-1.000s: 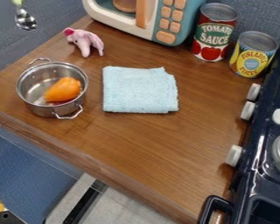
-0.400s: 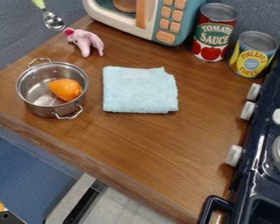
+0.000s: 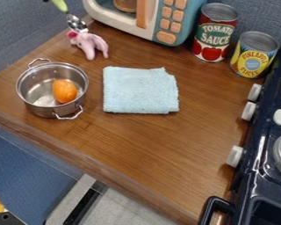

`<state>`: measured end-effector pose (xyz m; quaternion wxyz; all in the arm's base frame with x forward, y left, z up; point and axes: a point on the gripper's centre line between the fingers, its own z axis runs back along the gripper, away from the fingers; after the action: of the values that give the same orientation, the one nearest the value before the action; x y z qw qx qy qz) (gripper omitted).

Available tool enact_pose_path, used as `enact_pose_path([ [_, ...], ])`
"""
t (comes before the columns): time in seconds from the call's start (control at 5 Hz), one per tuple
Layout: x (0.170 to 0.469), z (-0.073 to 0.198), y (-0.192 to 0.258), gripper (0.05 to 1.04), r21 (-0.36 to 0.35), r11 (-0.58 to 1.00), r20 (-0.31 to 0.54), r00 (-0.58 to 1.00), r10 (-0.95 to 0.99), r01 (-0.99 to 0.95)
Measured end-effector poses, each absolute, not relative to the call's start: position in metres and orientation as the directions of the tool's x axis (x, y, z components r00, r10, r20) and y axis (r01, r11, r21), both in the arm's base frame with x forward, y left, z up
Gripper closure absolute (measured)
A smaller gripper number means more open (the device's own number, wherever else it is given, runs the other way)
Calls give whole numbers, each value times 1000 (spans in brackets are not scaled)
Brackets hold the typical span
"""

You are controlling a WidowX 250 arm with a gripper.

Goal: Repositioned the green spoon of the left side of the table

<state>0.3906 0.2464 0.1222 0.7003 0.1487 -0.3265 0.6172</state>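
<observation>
The green-handled spoon with a shiny metal bowl [image 3: 77,23] is in the air over the counter's [image 3: 149,140] far left part, close to the corner by the toy microwave. It slants, its handle running up to the left and its bowl lower and to the right. The bowl overlaps the head of a small pink soft toy animal [image 3: 90,42]; whether the two touch I cannot tell. A sliver of the black claw [image 3: 46,1] shows at the top edge of the view, beside the upper end of the handle. It is pinching the spoon.

The pink toy rests near the counter's far left edge. Nearer the front, toward the left end, stands a silver metal pot with two loop handles [image 3: 37,109], and in it lies a rounded orange object [image 3: 64,91]. Right of the pot, and apart from it, a folded light blue cloth [image 3: 140,90] lies flat.

Along the back edge stands the teal and cream toy microwave with peach buttons [image 3: 178,39]. To its right are an upright red can with a tomato picture [image 3: 213,35] and a yellow-labelled can [image 3: 252,55], near the back right corner. A dark blue toy stove with pale knobs [image 3: 243,193] runs along the right edge.
</observation>
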Motion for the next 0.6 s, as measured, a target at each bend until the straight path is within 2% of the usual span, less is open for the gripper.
enact_pose_path([
  [0.2, 387, 107, 228, 690, -151, 198, 645, 55, 762, -969],
  [0.6, 375, 108, 182, 690, -142, 247, 645, 100, 758, -958],
])
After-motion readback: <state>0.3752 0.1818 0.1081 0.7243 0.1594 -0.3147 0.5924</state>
